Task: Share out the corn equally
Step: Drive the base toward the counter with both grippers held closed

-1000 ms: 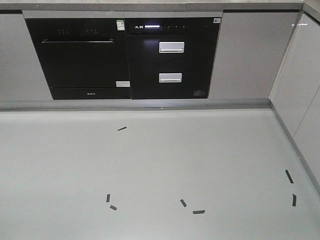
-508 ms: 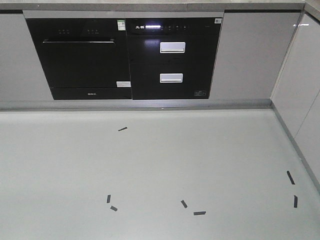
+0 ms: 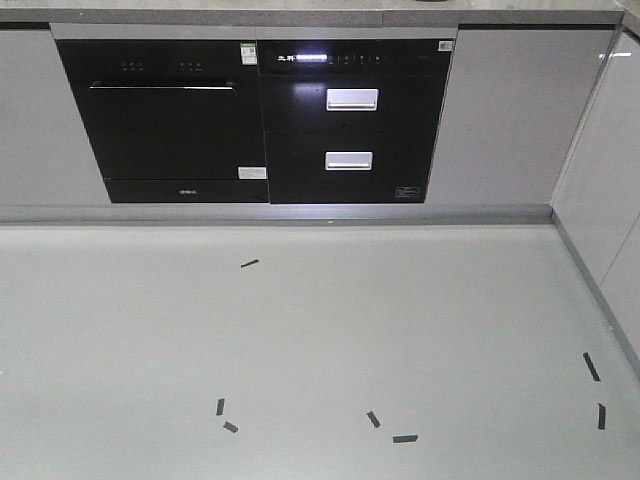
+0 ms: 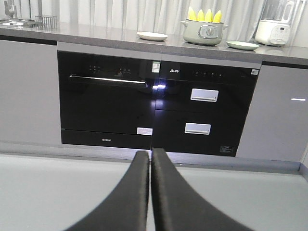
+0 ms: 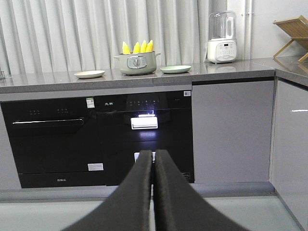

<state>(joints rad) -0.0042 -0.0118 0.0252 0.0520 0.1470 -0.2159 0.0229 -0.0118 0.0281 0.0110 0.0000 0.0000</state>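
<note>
Four corn cobs (image 4: 204, 15) in pot (image 4: 192, 33)

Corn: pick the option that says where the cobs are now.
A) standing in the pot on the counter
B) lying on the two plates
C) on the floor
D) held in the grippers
A: the corn stands tips-up in the pot on the counter, between the cream plate and the green plate; the left gripper and right gripper are shut on nothing.
</note>
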